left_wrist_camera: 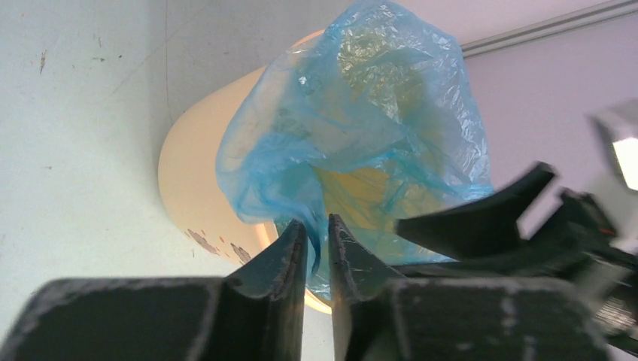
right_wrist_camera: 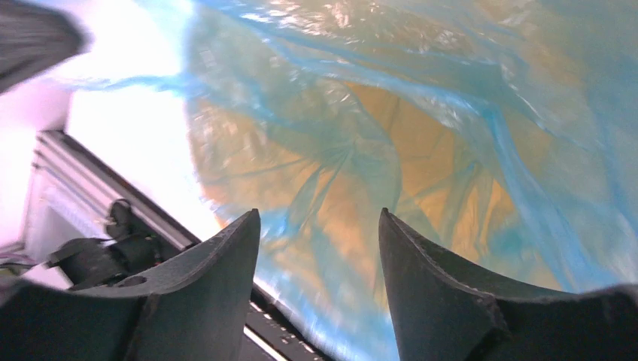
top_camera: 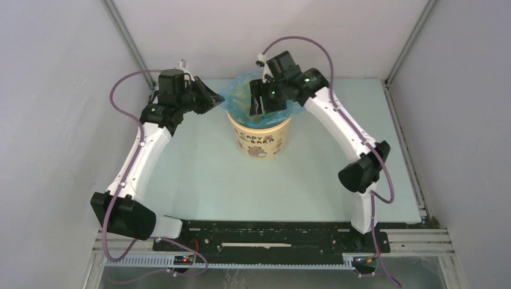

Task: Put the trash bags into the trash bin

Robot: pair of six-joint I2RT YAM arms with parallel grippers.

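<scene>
The pale-yellow trash bin (top_camera: 263,139) with brown "CAPY BARA" lettering stands upright mid-table. The light-blue trash bag (top_camera: 240,90) is draped over and into its mouth, with film bulging at the back rim. My left gripper (top_camera: 216,100) is at the bin's left rim, its jaws shut on a fold of the bag's edge (left_wrist_camera: 319,239). The bag (left_wrist_camera: 353,128) rises above the bin (left_wrist_camera: 199,169) in the left wrist view. My right gripper (top_camera: 263,103) hangs over the bin's mouth, open and empty. Between its fingers (right_wrist_camera: 316,226) I see the blue film (right_wrist_camera: 421,113) with the yellow bin showing through it.
Grey walls with metal corner posts (top_camera: 125,33) enclose the table on the left, back and right. The right gripper's black fingers (left_wrist_camera: 481,218) sit close to the left gripper's right side. The arm bases and a black rail (top_camera: 265,235) run along the near edge.
</scene>
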